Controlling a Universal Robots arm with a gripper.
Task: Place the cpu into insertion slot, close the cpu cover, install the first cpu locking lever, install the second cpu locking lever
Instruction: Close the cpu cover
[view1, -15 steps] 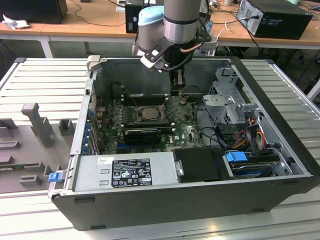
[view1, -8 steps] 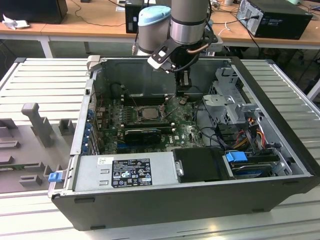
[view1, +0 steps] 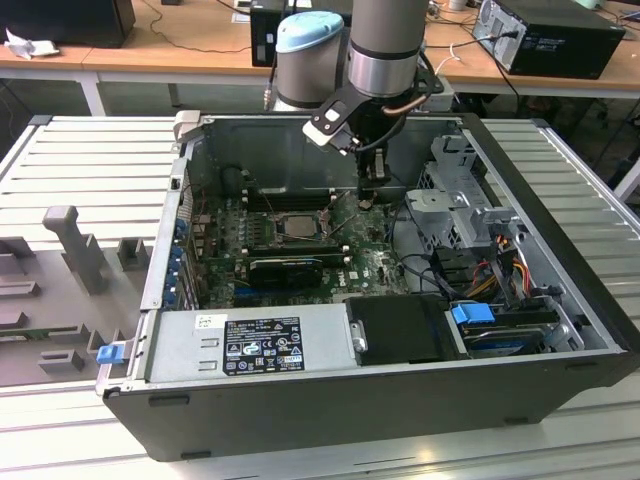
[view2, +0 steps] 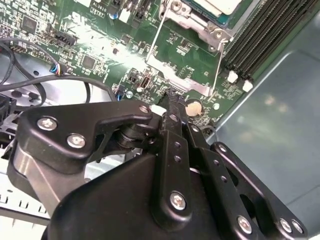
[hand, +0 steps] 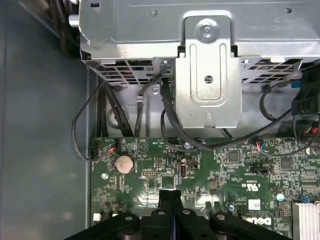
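Note:
The cpu (view1: 297, 225) lies flat in the insertion slot (view1: 296, 240) on the green motherboard; its pale top also shows in the second wrist view (view2: 220, 5). The cpu cover (view2: 177, 82), a thin metal frame with a window, is swung away from the slot toward my gripper, and the board shows through the window. Thin wire rods (view2: 154, 42) run along its sides. My gripper (view1: 368, 200) hangs on the exterior view's right of the slot. Its black fingers are shut together, with the tips (view2: 170, 97) close to the cover's free edge. I cannot tell if they touch it. The gripper (hand: 170, 195) holds nothing.
Black memory slots (view2: 260, 45) run beside the socket. A coin battery (hand: 124, 162) sits near the fingertips. A metal drive cage (hand: 207, 65) with black cables (hand: 170, 125) stands past the board's edge. A large black card (view1: 290, 268) and the power supply (view1: 250, 345) lie toward the case front.

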